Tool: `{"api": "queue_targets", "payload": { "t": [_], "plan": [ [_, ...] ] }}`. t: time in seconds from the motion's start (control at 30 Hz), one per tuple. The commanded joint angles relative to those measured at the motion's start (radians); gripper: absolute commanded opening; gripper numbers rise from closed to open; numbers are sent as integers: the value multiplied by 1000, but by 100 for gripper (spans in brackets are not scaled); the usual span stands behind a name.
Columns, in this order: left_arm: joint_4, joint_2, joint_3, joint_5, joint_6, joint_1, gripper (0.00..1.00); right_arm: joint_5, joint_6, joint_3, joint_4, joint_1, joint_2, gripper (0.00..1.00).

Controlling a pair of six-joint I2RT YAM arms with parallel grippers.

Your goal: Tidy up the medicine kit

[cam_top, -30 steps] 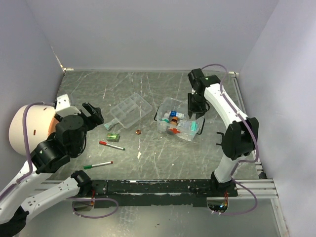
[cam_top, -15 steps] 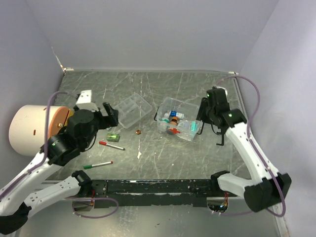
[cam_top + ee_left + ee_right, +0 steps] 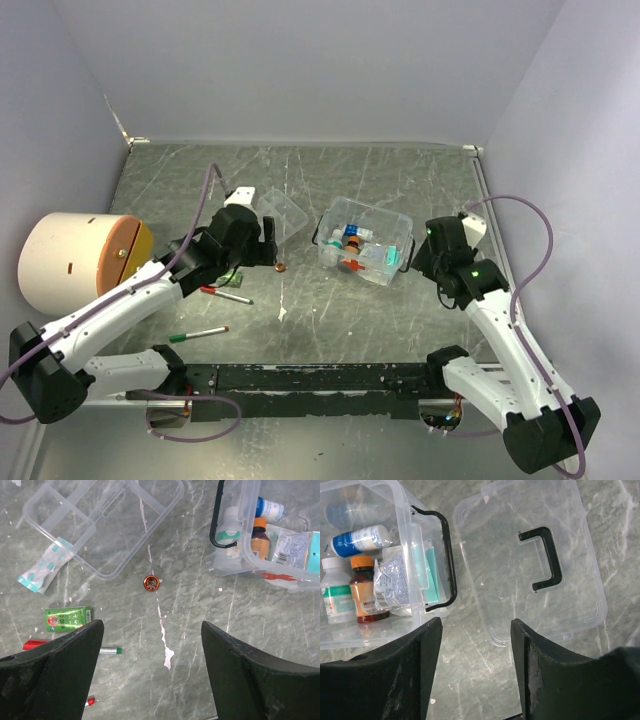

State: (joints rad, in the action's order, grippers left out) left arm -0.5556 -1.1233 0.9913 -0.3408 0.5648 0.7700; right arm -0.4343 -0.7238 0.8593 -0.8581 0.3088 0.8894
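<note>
Box open, lid beside it. Tray and green packet lie loose. Left gripper and right gripper spread, empty. Step: gathering. Next, likely: left gripper to tray.

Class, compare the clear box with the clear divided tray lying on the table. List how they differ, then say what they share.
1. The box holds bottles and packets; the divided tray looks empty in every compartment.
2. The box carries a black clip on its end; the divided tray shows no black parts.
3. The divided tray is shallow; the box has taller walls.
Shared: both are clear plastic with rounded corners and open tops.
</note>
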Motion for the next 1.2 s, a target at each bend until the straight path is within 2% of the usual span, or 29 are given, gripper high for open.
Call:
{"api": "queue_targets", "payload": {
  "t": [0.0, 0.1, 0.2, 0.27, 0.37, 0.5, 0.63, 0.8, 1.0, 1.17],
  "plan": [
    [-11, -50, 3, -54, 99, -5, 89, 24, 8, -10, 43, -1, -40, 57],
    [-10, -128, 13, -116, 160, -32, 87, 142, 78, 9, 127, -2, -41, 56],
    [29, -208, 42, -78, 180, -121, 80, 260, 122, 38, 209, -2, -18, 54],
    [83, -263, 59, -54, 165, -172, 72, 322, 139, 65, 266, 0, 2, 53],
    [126, -378, 118, -116, 143, -203, 67, 434, 159, 109, 364, 6, 30, 52],
    [153, -569, 209, -75, 86, -228, 59, 529, 163, 137, 451, 52, 78, 52],
    [161, -709, 276, -33, 54, -230, 50, 482, 153, 167, 492, 156, 106, 52],
    [182, -802, 312, 67, 22, -231, 47, 401, 132, 154, 521, 304, 125, 52],
    [214, -849, 341, 212, 1, -219, 46, 368, 98, 93, 551, 355, 124, 52],
    [245, -889, 372, 325, 20, -207, 48, 321, 103, 105, 540, 405, 143, 52]
  ]
}}
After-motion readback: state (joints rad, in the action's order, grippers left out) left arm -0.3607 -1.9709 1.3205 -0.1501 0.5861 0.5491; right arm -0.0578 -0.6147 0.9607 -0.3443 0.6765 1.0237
